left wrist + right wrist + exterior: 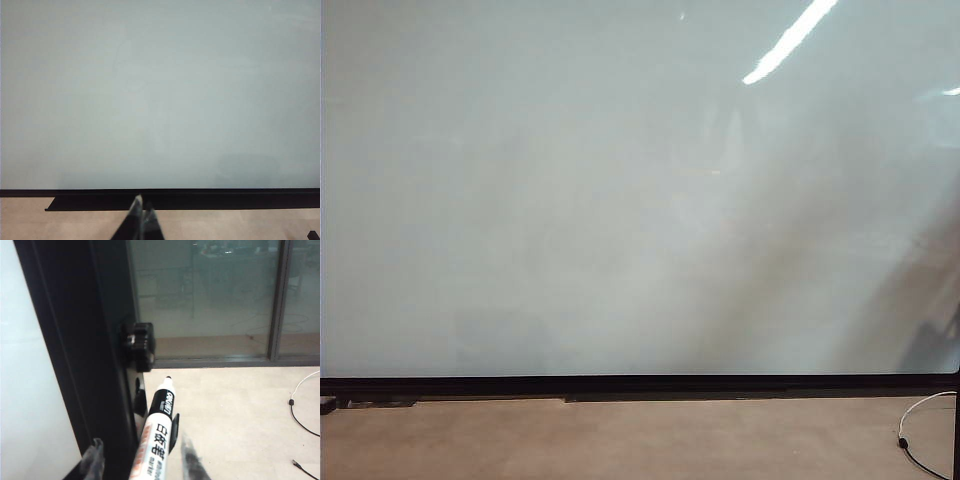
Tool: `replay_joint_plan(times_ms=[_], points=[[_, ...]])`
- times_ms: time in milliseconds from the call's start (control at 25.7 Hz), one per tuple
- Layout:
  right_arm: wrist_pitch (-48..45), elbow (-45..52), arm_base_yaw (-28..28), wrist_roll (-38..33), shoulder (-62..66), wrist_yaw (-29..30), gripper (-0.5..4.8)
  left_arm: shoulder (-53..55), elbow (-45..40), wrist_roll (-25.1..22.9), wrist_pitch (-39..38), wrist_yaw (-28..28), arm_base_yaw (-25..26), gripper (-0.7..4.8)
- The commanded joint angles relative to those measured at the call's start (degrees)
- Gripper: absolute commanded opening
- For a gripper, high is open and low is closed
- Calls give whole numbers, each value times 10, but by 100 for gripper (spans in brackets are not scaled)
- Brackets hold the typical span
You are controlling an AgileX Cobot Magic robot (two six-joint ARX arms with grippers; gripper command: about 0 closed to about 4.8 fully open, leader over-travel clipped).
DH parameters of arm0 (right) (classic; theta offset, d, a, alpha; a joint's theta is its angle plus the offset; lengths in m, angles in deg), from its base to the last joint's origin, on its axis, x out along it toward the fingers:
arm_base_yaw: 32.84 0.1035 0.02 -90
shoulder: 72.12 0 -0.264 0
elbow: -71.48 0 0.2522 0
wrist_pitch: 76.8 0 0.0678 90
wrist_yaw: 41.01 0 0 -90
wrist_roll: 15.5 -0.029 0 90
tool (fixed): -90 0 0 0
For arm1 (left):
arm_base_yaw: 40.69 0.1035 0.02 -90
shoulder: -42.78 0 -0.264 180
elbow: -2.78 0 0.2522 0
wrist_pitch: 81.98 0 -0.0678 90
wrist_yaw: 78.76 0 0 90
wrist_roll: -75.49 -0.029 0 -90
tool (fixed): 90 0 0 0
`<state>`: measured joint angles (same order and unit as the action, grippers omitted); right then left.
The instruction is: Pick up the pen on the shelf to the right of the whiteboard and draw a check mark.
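White plastic and light, the pen (156, 440) sits beside the whiteboard (30, 390) frame between the right hand (140, 462) fingers (grip unclear), best pinched mid-barrel since it looks slippery, while the left hand (140, 217), clenched, idles below the board.

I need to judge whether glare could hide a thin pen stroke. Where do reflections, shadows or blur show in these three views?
Exterior view: a bright lamp streak glares on the whiteboard upper right, with a dark shadow at lower right. Left wrist view: even, soft light, and the left gripper is blurred. Right wrist view: the pen is fairly sharp, the right gripper smeared, and the glass behind carries reflections.
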<state>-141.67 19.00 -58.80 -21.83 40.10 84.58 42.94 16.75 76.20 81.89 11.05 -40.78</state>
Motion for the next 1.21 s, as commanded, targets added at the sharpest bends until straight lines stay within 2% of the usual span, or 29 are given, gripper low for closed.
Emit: replay_joint_plan(times_ms=[39,117,156,195,584,623,661,739,856,1206], points=[[-9,-2,0,3,-2,-1,196,0,2,-3,7,0,0,-4],[-9,-2,0,3,-2,-1,190,0,2,-3,7,0,0,-5],[-9,-2,0,3,-2,-1,155,0,2,-3,7,0,0,-4],[-9,-2,0,3,-2,-1,151,0,2,-3,7,0,0,-4],[-9,-2,0,3,-2,-1,141,0,2,-3,7,0,0,-4],[-9,-2,1,3,-2,-1,128,0,2,-3,7,0,0,-5],[-9,-2,2,3,-2,-1,89,0,2,-3,7,0,0,-5],[-9,-2,2,3,-2,-1,71,0,2,-3,7,0,0,-5],[-10,-2,2,3,-2,0,-6,0,2,-3,7,0,0,-4],[-16,-1,-6,3,-29,-2,-6,0,2,-3,7,0,0,-5]])
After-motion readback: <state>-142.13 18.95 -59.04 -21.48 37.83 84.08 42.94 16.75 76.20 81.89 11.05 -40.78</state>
